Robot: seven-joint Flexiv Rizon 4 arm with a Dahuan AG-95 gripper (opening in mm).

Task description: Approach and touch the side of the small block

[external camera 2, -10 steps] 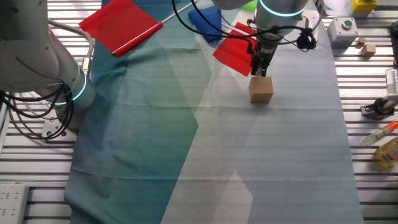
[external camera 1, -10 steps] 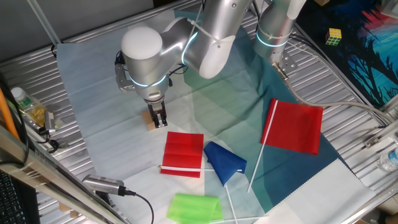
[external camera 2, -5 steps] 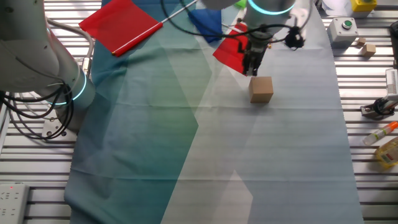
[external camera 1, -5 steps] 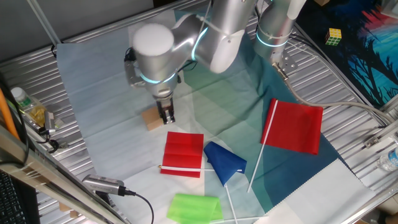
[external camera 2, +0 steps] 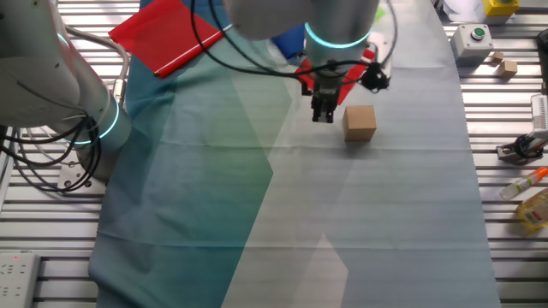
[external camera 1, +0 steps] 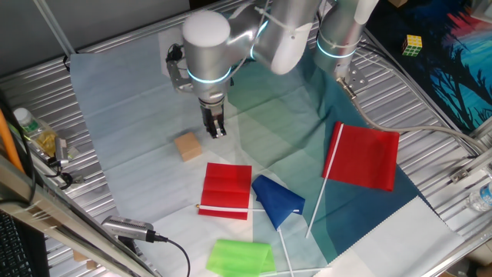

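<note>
The small block (external camera 1: 187,146) is a plain tan cube on the pale cloth; it also shows in the other fixed view (external camera 2: 360,122). My gripper (external camera 1: 218,131) hangs to the block's right in one fixed view, apart from it and a little above the cloth. In the other fixed view the gripper (external camera 2: 322,117) is to the block's left with a clear gap. The fingers are close together and hold nothing.
A folded red cloth (external camera 1: 226,190), a blue cloth (external camera 1: 277,198) and a green cloth (external camera 1: 240,257) lie near the block. A larger red cloth (external camera 1: 365,156) lies to the right. A multicoloured puzzle cube (external camera 1: 413,45) sits far right. A second arm's base (external camera 2: 60,94) stands at the left.
My gripper has moved away from the block, from right beside it to a spot clear of it. The block has not moved.
</note>
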